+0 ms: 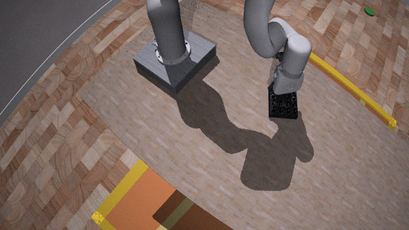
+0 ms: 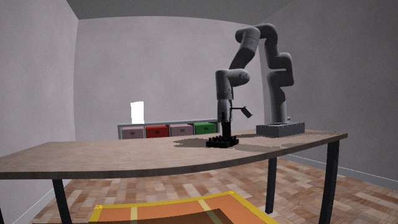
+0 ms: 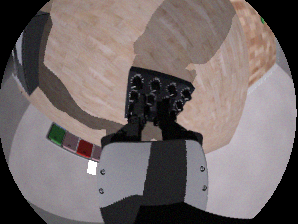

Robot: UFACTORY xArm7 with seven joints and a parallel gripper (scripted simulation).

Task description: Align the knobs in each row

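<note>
The black knob box (image 1: pixel 283 106) stands on the wooden table, right of the arm's base. It also shows in the side view (image 2: pixel 221 142) and in the wrist view (image 3: pixel 160 94), where several round knobs are visible. My gripper (image 3: pixel 150 101) points straight down over the box, with its fingers at a knob in a row beyond the one nearest the wrist camera. The fingers stand a little apart on either side of that knob and do not clamp it. In the side view the gripper (image 2: pixel 226 134) reaches down to the knob tops. The knob lines and names are too small to read.
The arm's grey base block (image 1: pixel 175 61) sits at the back of the table. A shelf with coloured bins (image 2: pixel 168 130) stands behind the table against the wall. A yellow-edged orange mat (image 1: pixel 150 201) lies on the floor.
</note>
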